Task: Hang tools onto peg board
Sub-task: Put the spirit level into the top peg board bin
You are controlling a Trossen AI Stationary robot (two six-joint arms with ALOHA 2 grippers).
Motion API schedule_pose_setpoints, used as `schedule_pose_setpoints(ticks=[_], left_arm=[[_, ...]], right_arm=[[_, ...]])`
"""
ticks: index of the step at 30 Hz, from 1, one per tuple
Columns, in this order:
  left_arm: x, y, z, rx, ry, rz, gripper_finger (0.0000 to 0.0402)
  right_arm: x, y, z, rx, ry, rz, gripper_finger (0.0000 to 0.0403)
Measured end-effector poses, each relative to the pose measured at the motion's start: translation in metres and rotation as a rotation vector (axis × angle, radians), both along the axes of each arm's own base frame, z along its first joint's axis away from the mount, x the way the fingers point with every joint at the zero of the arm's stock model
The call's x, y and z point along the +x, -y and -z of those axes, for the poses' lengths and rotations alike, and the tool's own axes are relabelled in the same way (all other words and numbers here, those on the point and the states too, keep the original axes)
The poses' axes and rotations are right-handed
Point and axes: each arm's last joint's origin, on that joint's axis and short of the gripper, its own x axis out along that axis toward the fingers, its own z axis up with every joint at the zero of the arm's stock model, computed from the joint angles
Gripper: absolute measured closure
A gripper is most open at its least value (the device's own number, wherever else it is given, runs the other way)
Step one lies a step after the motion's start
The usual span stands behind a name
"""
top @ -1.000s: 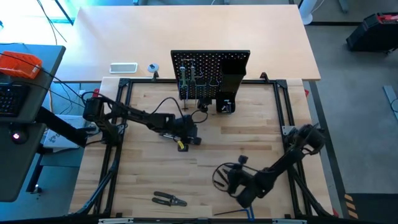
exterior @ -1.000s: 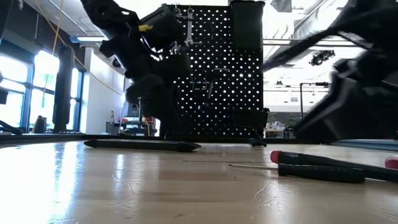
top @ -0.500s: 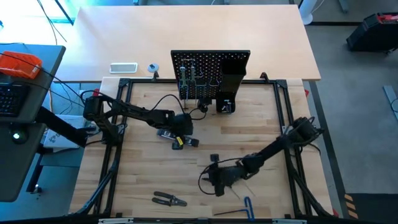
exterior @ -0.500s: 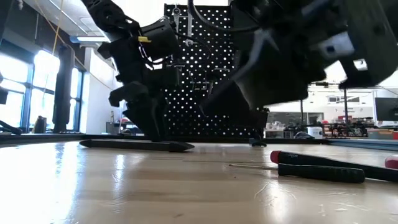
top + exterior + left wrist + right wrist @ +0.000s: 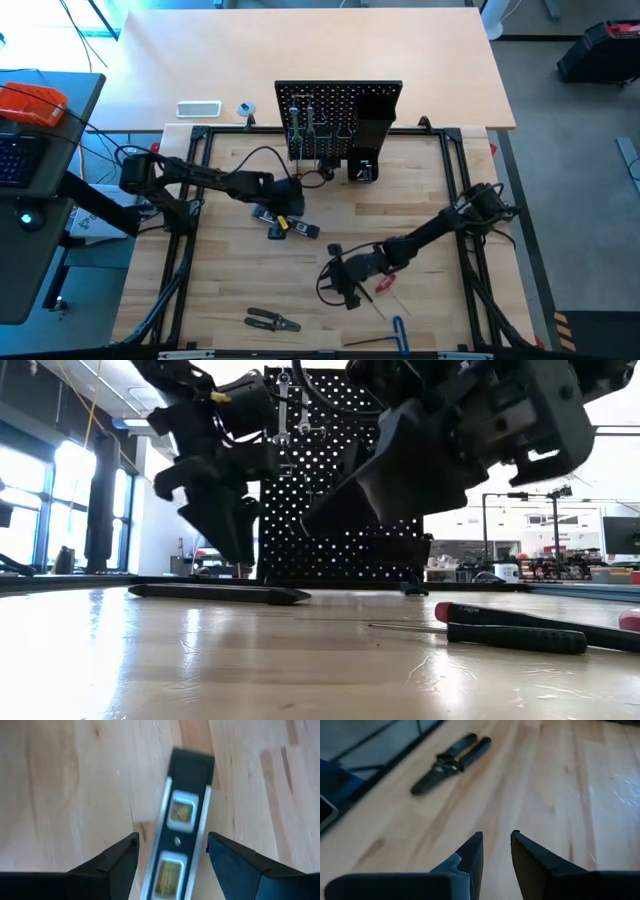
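Note:
The dark level [image 5: 286,227] lies flat on the table's middle left; it shows long and low in the low view [image 5: 220,594]. My left gripper [image 5: 172,839] hangs open just above it, one finger on each side, touching nothing. My right gripper [image 5: 497,835] is at the near middle, slanting down, open by a narrow gap with nothing in it. It points toward the black-handled pliers [image 5: 451,762], which lie flat near the front edge [image 5: 272,321]. The peg board [image 5: 338,108] stands upright at the far middle with silver wrenches [image 5: 300,125] hanging on it.
A red-handled screwdriver [image 5: 386,283] and a blue-handled hex key [image 5: 398,327] lie flat on the table beside the right arm. A black C-clamp [image 5: 362,171] sits at the board's foot. A black frame [image 5: 190,200] borders the table. Bare wood lies between the level and the pliers.
My left gripper has opened wider; the level stays flat on the table. My right gripper has swung from the near right toward the near middle, its wrist turning, and now points at the pliers.

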Motion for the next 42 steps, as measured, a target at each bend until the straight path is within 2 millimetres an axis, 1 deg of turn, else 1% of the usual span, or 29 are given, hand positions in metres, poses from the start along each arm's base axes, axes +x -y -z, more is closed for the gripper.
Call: schedule_pose_setpoints(ticks=[9,17,21,23,25,30,37,42], left_arm=[[0.000,0.005,0.010,0.012,-0.055,0.019,0.0145],[0.002,0.004,0.033,0.037,-0.153,0.024,0.0142],[0.005,0.003,0.041,0.060,-0.177,0.003,0.0143],[0.005,0.003,0.042,0.060,-0.179,-0.003,0.0150],[0.005,0.003,0.042,0.067,-0.176,-0.004,0.0168],[0.006,0.009,0.043,0.108,-0.176,0.012,0.0238],[0.009,0.020,0.042,0.116,-0.148,0.021,0.0238],[0.009,0.029,0.033,0.115,-0.113,-0.004,0.0238]], right_arm=[[0.004,0.006,-0.002,0.065,0.004,-0.040,0.0305],[0.004,0.006,-0.001,0.101,-0.021,-0.006,0.0240],[0.002,0.004,0.000,0.107,-0.041,0.000,0.0230],[0.000,0.001,0.000,0.105,-0.043,0.000,0.0230],[-0.001,-0.002,0.000,0.099,-0.041,0.002,0.0230],[-0.005,-0.010,0.001,0.082,-0.041,0.027,0.0231],[-0.012,-0.019,0.004,0.067,-0.064,0.086,0.0231],[-0.019,-0.026,0.007,0.034,-0.082,0.182,0.0231]])
